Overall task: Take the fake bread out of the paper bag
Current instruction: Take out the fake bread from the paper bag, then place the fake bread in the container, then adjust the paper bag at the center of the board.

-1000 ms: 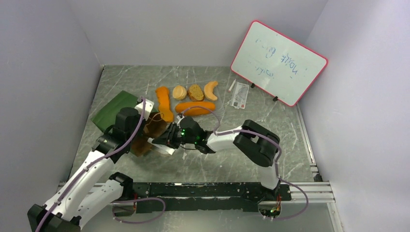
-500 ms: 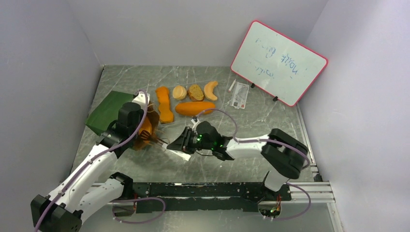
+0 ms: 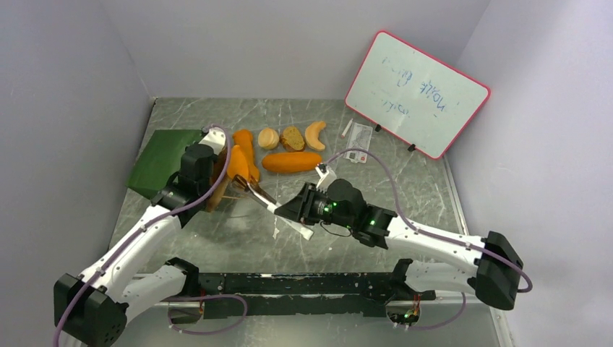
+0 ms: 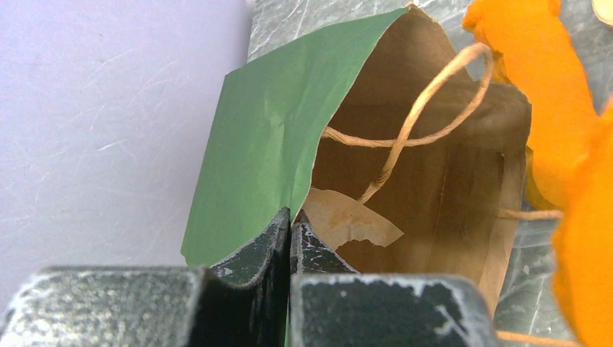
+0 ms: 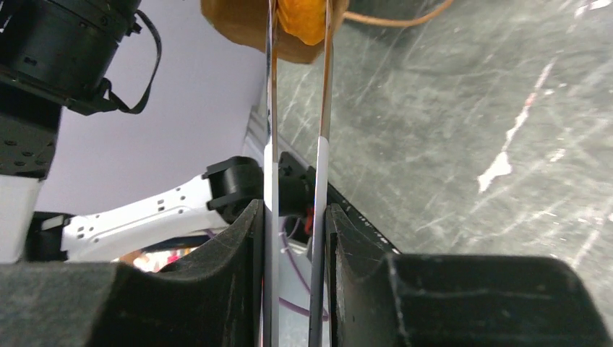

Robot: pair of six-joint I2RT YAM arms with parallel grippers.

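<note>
**Top view.** The right arm has drawn back toward the near right corner of the tabletop (image 3: 376, 181). Its elbow has swung out wide and the forearm now stretches low along the near edge. The right pincer (image 3: 293, 211) is closed on a pair of tongs (image 3: 264, 196). The tongs have come away from the bag (image 3: 160, 157) with an orange piece (image 3: 236, 163) at their tips, now just outside the bag's mouth. This piece looks all but out and only needs setting down.

The bag has also turned. Its green side lies flat toward the left edge and its mouth faces right. The left arm reaches up the left side, its left pincer (image 3: 209, 148) at the bag's rim. Toward the rear middle lie a loaf (image 3: 291, 161), a second loaf (image 3: 244, 141), a bun (image 3: 268, 137), a slice (image 3: 293, 137) and a croissant (image 3: 315, 134).

**Left wrist.** The left pincer (image 4: 289, 228) is shut tight on the bag's green wall (image 4: 253, 144). A cord handle (image 4: 426, 101) loops across the brown inside, and no bread shows in the part of it that is seen. Orange bread (image 4: 542, 108) lies just beyond the mouth on the right, but I cannot tell which piece it is.

**Right wrist.** The right pincer (image 5: 296, 217) is narrow and squeezes the tongs' two blades (image 5: 271, 108). The blades clamp the orange piece (image 5: 303, 16) in front of the bag's brown edge (image 5: 238, 25).
</note>
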